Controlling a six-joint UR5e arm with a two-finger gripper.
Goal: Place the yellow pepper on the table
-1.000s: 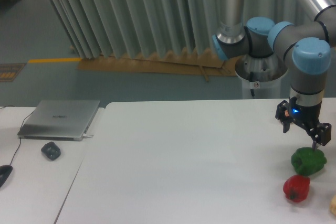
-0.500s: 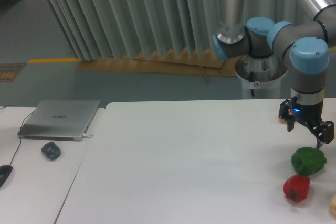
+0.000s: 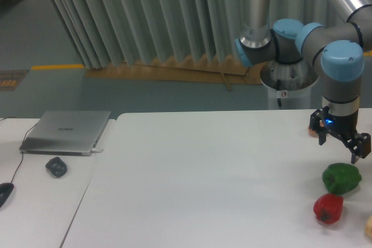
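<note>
Gripper [image 3: 340,146] is hanging near the table's [image 3: 203,178] right edge, just above and behind the green pepper [image 3: 342,178], touching nothing. Jaws are standing apart, nothing between them. Red pepper [image 3: 328,208] is sitting just in front of the green one, toward the near right corner. Yellow pepper [image 3: 368,226] is barely showing: only a pale yellowish sliver at the table's near right corner, cut off by the frame, so I'm not able to tell its long axis or how it's lying. From the jaws it's lying toward the near edge and further right, past both other peppers. My read: the arm is still in approach, the grasp not yet made, and the coming move needs travel over the green and red peppers without clipping them. Laptop [image 3: 67,132] and mouse [image 3: 56,166] are sitting on the adjoining desk, well apart from all this.
</note>
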